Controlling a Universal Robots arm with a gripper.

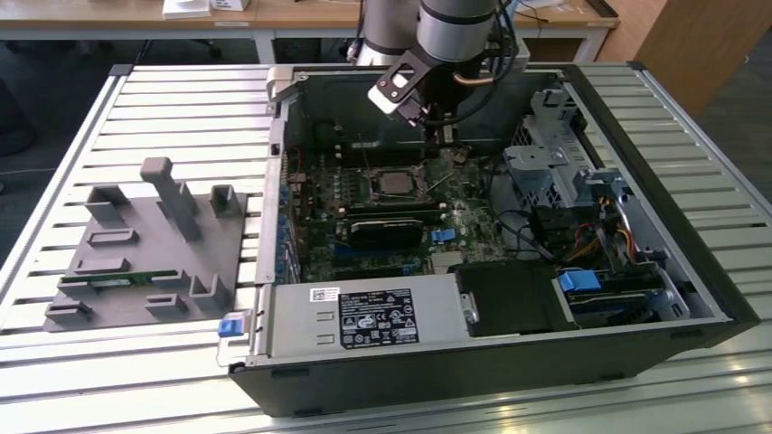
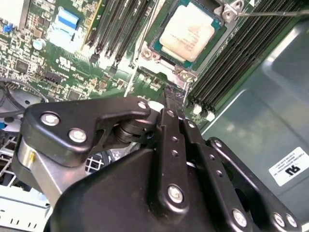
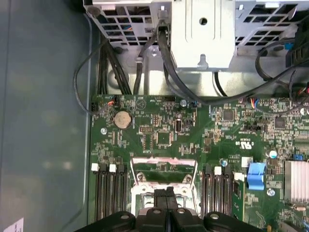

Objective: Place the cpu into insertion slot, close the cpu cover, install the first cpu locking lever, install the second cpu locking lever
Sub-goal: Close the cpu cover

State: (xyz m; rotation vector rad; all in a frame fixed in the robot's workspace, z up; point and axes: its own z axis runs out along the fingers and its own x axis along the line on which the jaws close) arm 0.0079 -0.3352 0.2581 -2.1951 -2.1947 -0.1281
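Observation:
The pale tan cpu lies flat in the black-framed insertion slot on the green board, and shows as a light square in the exterior view. The silvery cpu cover is swung open off the slot, with green board visible through its window. My gripper is shut with nothing between its fingers. Its tips sit at the cover's edge, just beside the slot. Over the case it hangs inside the far part. A thin wire locking lever sticks out from one socket corner.
Long black memory slots flank the socket on both sides. A grey drive cage and black cables stand close by. The power supply fills the left part of the case front. A grey fixture block rests at the exterior view's left.

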